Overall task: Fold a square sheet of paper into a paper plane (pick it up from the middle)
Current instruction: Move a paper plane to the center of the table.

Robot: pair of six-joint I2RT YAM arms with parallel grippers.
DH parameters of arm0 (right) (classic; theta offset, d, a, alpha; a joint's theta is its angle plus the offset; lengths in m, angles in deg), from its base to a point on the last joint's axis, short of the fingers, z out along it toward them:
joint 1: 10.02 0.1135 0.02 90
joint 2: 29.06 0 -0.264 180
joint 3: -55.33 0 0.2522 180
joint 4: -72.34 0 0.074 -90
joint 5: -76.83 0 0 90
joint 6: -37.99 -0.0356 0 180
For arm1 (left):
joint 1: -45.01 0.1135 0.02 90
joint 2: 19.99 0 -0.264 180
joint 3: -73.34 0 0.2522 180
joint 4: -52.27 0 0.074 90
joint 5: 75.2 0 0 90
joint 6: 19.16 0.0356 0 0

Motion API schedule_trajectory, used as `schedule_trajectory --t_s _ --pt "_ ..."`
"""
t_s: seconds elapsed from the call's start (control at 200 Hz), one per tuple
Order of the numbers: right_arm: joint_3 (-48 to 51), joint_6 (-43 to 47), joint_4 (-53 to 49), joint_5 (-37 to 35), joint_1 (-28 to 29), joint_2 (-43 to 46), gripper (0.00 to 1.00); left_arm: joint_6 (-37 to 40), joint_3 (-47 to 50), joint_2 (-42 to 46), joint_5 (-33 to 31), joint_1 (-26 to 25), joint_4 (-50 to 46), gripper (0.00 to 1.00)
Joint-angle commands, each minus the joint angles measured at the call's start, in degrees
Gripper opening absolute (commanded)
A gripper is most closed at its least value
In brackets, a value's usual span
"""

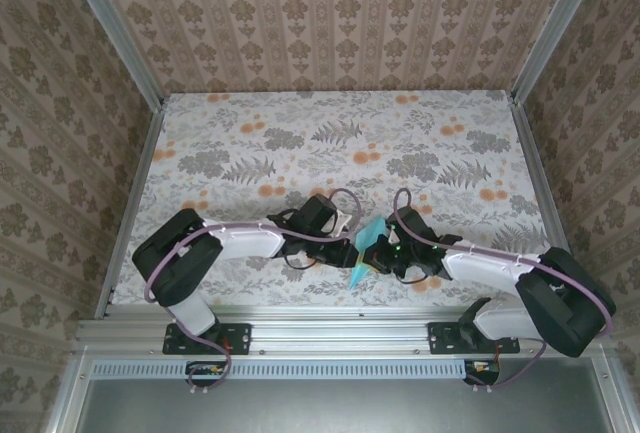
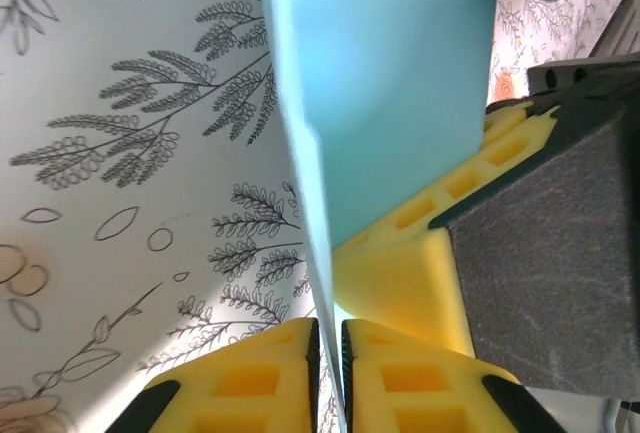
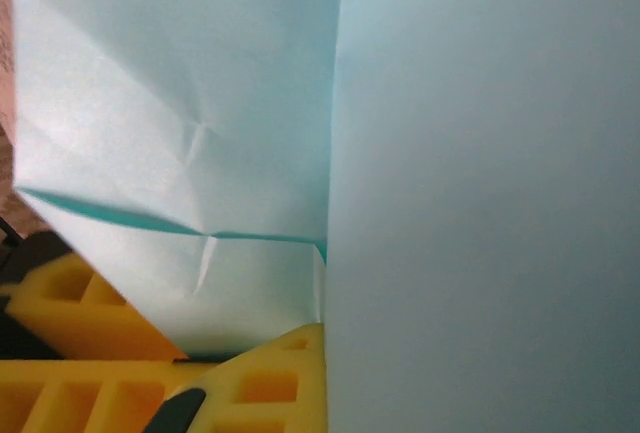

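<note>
**A:** Where do we have the paper plane [image 1: 363, 253]?

**B:** Between our two arms, close to the near edge of the tabletop [image 1: 300, 143]. Its pointed end slants down toward our bases. From the left wrist it looks lifted clear of the floral surface, not lying on it.

**A:** And our left pincer [image 2: 328, 353]?

**B:** Closed on it. The two yellow pads meet with only the thin folded edge of the turquoise paper running up between them. We judge that this narrow pinch is there to press the layers flat along the crease.

**A:** What about our right pincer [image 1: 380, 256]?

**B:** It comes in from the other side. In the left wrist view one of its yellow fingers [image 2: 430, 253] lies against the paper's face, just beside our left pads. We can't tell whether it is clamped or merely resting there, because from its own wrist the sheet covers nearly everything.

**A:** Why two holds so close together?

**B:** Paper this thin flops. One pincer likely steadies it while the other works the fold. The creases in the right wrist view suggest that the folding is well along.
</note>
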Motion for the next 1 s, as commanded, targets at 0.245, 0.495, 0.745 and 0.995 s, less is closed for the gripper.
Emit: schedule_trajectory --t_s 0.245,0.495,0.745,0.995 --pt "-31.7 32.0 -39.1 -8.4 -0.7 -18.7 0.01 3.4 2.3 11.2 -2.4 7.5 -7.5 0.41" --pt "-49.5 41.8 -50.0 -13.8 -0.8 -33.7 0.01 6.8 4.7 21.1 -6.4 16.5 -15.8 0.55" --pt "-55.7 42.7 -50.8 -13.2 -0.8 -41.1 0.07 9.8 6.5 25.3 -6.2 22.4 -18.5 0.68" --pt "-57.5 41.6 -50.3 -13.0 -0.8 -42.6 0.22 11.7 5.6 23.1 -5.4 22.9 -18.0 0.77"
